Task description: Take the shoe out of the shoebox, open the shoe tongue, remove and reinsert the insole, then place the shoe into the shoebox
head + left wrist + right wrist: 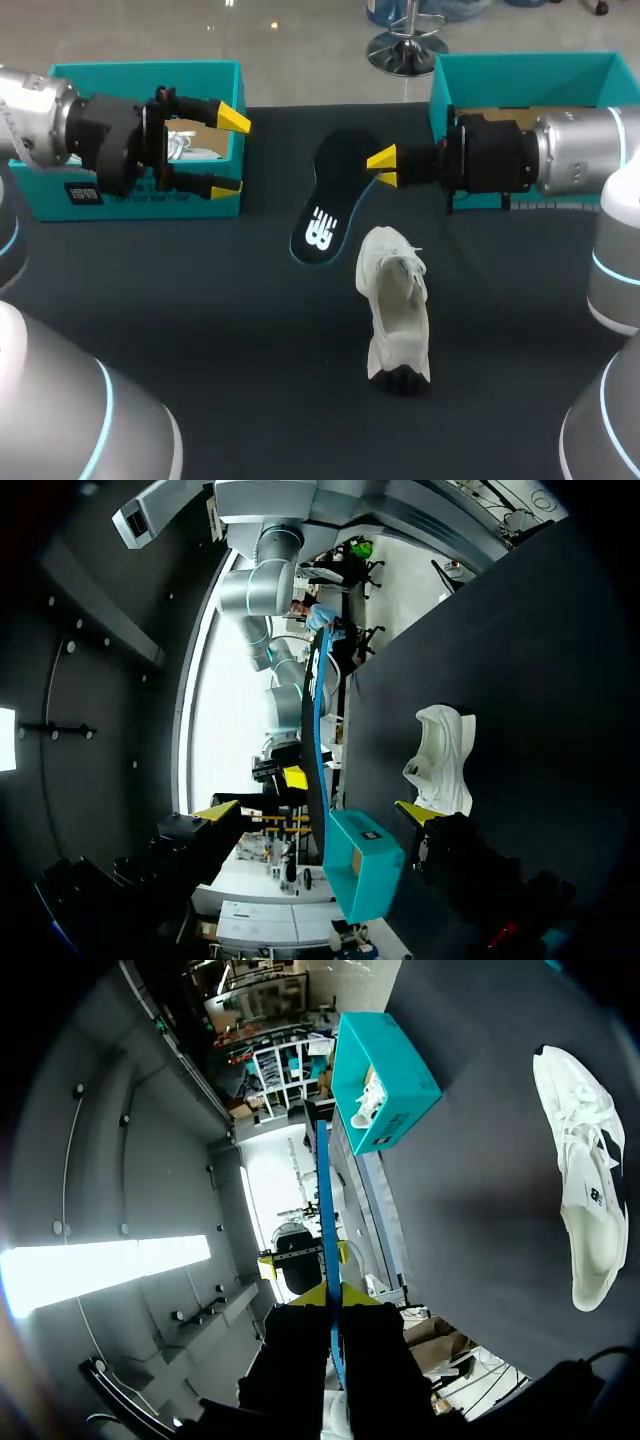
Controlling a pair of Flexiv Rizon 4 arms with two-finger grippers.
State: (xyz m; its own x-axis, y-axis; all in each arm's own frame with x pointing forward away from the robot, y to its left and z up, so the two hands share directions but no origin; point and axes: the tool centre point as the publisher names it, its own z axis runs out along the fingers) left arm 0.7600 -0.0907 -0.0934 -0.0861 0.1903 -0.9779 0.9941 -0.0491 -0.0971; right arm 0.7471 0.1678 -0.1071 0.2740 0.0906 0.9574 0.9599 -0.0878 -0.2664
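The black table (200, 330) fills the scene, and both arms are over it. The left arm (40, 115) comes in at the far left and the right arm (580, 150) at the far right, each level with a teal box.

The left shoebox (140, 72) sits at the back left corner with something white inside. The right shoebox (530, 75) is at the back right, partly hidden behind the right arm.

The white shoe (395, 300) is out of both boxes. It lies on the table near the middle, well apart from the shoeboxes.

Just beside it, towards the back, is the dark, blue-edged insole (335, 190), its logo end close to the shoe's upper end. Whether that end touches the table, I cannot tell.

The right gripper (383, 166) has the insole. Its yellow tips are pinched close together on the other end, and the right wrist view shows the thin blue edge clamped between the two fingers.

The left gripper (228, 152) hangs in front of the left shoebox with its fingers spread wide, gripping nothing.
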